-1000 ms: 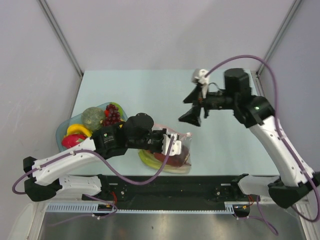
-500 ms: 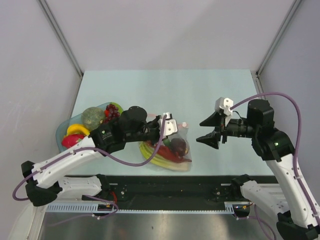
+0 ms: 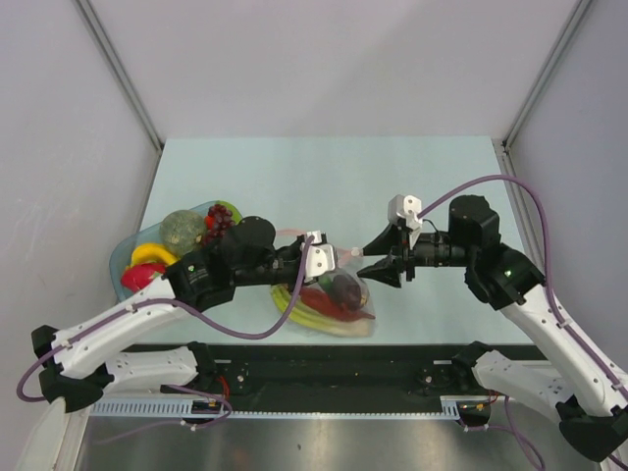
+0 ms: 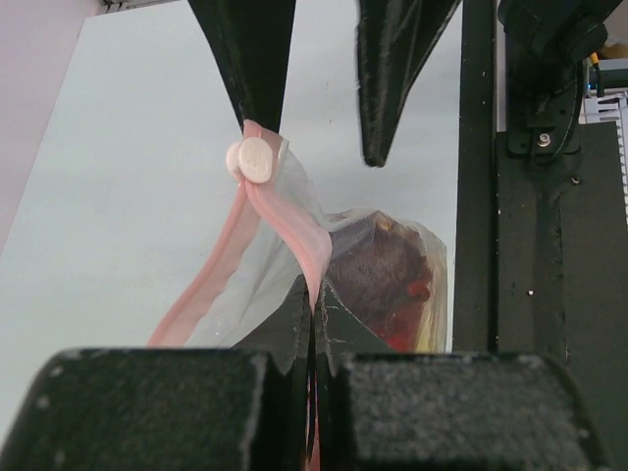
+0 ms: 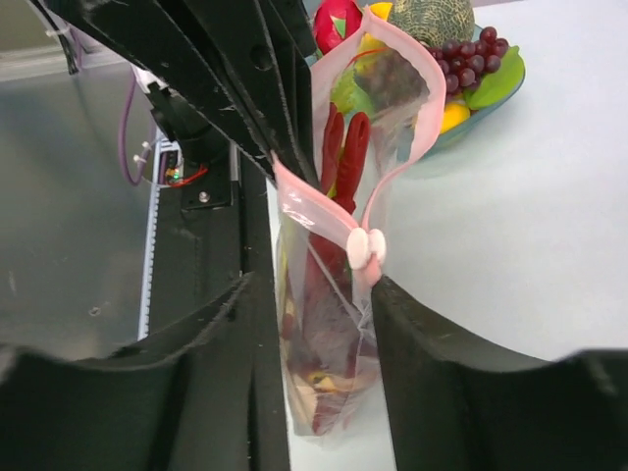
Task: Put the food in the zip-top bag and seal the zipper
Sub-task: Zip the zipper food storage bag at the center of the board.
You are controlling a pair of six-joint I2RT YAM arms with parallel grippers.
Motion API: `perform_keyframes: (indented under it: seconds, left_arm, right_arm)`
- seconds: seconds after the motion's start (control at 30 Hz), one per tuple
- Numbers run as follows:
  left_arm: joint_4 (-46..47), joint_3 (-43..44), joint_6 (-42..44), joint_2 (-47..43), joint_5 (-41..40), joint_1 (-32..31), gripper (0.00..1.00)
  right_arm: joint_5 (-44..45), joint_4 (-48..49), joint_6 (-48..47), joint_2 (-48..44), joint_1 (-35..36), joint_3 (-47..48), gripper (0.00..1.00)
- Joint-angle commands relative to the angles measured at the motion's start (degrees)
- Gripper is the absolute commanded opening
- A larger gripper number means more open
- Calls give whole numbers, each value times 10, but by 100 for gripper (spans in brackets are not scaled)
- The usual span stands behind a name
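Now, zip-top bag point(image 3: 339, 299): lies on the desk point(image 3: 294, 177) near its front edge, between the two arms, with its mouth end lifted.
Zipper point(image 5: 312, 204): a pink strip. Behind the white slider point(image 5: 363, 247) its two sides stand apart in a loop, so the mouth is unsealed.
Left jaws: pinched fully together on the zipper, partway along from the slider. The left wrist view shows no gap between them.
Right jaws: partly apart, with one of the fingers point(image 5: 211, 339) on each side of the bag's slider end. In the left wrist view one tip meets the strip just beside the slider and the other stands clear of it.
Food in bag: red lobster point(image 5: 339, 167), a dark red rounded piece point(image 4: 378, 275), and a pale green celery stalk point(image 3: 294, 309) along the lower edge.
Food outside bag: the translucent dish point(image 3: 123, 257) at the desk's left side holds a grape bunch point(image 3: 218, 226), a round green piece point(image 3: 182, 228), a yellow piece point(image 3: 152, 255) and a red piece point(image 3: 142, 277).
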Motion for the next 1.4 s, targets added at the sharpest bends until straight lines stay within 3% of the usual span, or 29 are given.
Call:
perform_keyframes:
  seconds: [0.0,0.13,0.3,0.43,0.5,0.53,0.6,0.7,1.0,1.27,1.37]
  left_arm:
    - [40,0,11,-18,25,2,0]
    - [41,-6,15,-25,29,2,0]
    - [43,-8,17,-24,33,2,0]
    - [43,-7,18,-24,31,2,1]
    - [37,-5,20,-25,28,2,13]
    - [29,-2,20,-27,27,2,33]
    - [6,8,36,-34,25,2,51]
    - [-16,47,62,-40,17,3,59]
    - [-93,205,65,64,81,3,59]
    - [-117,236,73,123,125,-5,52]
    - [-120,233,72,129,131,-7,44]
  right_arm:
    - [17,50,10,17,15,1,47]
    - [19,46,5,23,17,1,31]
    - [29,40,7,24,18,-5,25]
    - [25,39,8,21,17,-5,0]
    - [26,41,9,18,19,-5,0]
    - [28,42,8,12,20,-5,0]
    - [29,39,0,4,20,-7,0]
    - [38,26,-23,-9,26,-6,0]
    - [59,17,-56,-18,50,11,0]
    - [75,4,-59,-18,61,23,0]
    - [76,5,-57,-20,63,24,0]
